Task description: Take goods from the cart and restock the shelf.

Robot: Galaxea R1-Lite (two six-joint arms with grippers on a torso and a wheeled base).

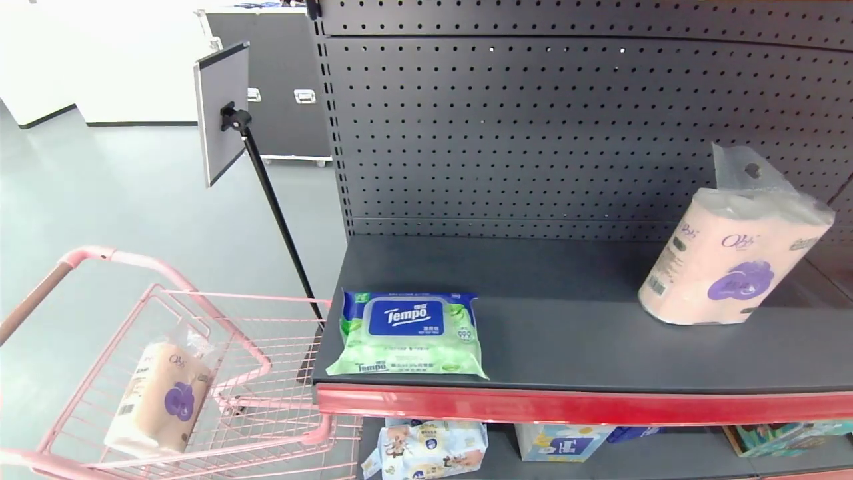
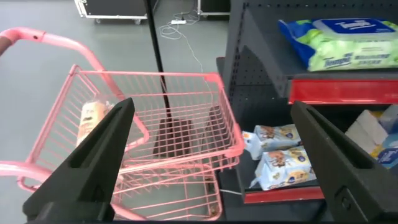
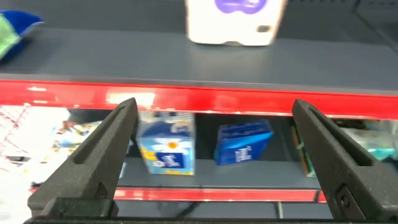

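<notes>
A pink wire cart (image 1: 200,313) stands left of the dark shelf (image 1: 566,320). One tissue-roll pack (image 1: 160,400) with a purple mark lies in the cart's basket. On the shelf lie a green wipes pack (image 1: 408,333) near the front left and a second tissue-roll pack (image 1: 730,267) at the right. My left gripper (image 2: 208,162) hangs open short of the cart (image 2: 155,124), with the roll pack (image 2: 93,118) in the basket beyond one finger. My right gripper (image 3: 211,162) is open in front of the shelf's red edge (image 3: 199,96), below the roll pack (image 3: 233,22).
A sign panel on a black stand (image 1: 223,110) rises behind the cart. The lower shelf holds several packs (image 1: 426,450), blue boxes (image 3: 165,146) and more goods at the right (image 1: 786,437). A pegboard wall (image 1: 533,120) backs the shelf. Between the two shelf items the board is bare.
</notes>
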